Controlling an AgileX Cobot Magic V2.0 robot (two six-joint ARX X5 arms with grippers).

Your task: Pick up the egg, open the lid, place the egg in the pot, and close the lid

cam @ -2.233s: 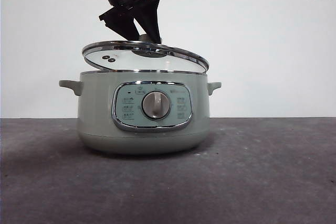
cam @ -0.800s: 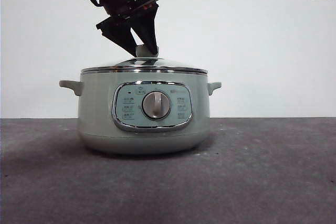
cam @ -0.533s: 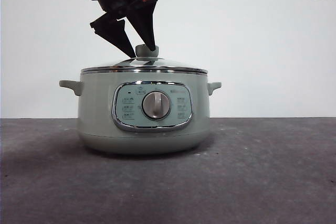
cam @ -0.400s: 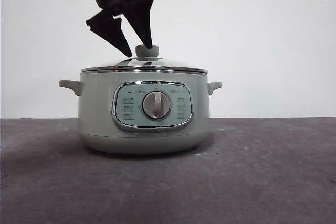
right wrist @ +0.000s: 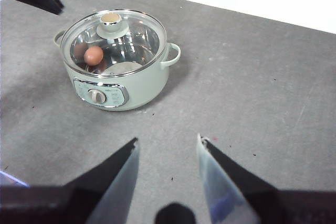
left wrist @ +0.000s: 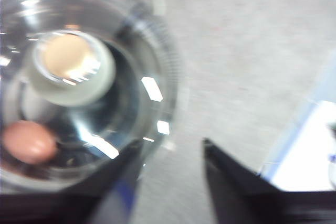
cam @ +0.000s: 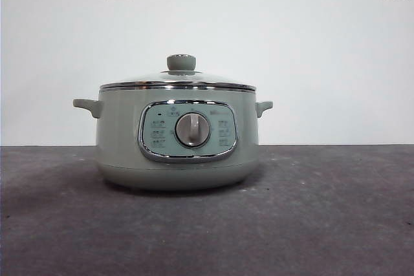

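Left pincer: the left pincer [left wrist: 170, 177] hangs above the pot with its jaws spread apart and nothing between them; in the front view only its black tips show, at about 11 o'clock from the knob.
Right pincer: the right pincer [right wrist: 167, 153] waits high over the grey tabletop [right wrist: 252, 93], well apart from the pot, jaws parted and empty.
Lid: the round clear glass lid with a shiny steel rim [cam: 178, 83] sits flat and closed on the pot; its pale green knob [cam: 181, 63] stands free at the centre.
Egg: the small smooth brown-orange egg [right wrist: 93, 55] lies inside the pot under the glass, at about 8 o'clock from the knob in the right wrist view.
Pot: the large round pale sage-green electric cooking pot [cam: 119, 140] stands upright on the tabletop, dial forward.
Progress: by how things lie, every step looks done.
Handling: the glass lid is likely stiff, slippery and breakable, best held by the knob; the egg is light and fragile, wanting a soft grip across its middle.
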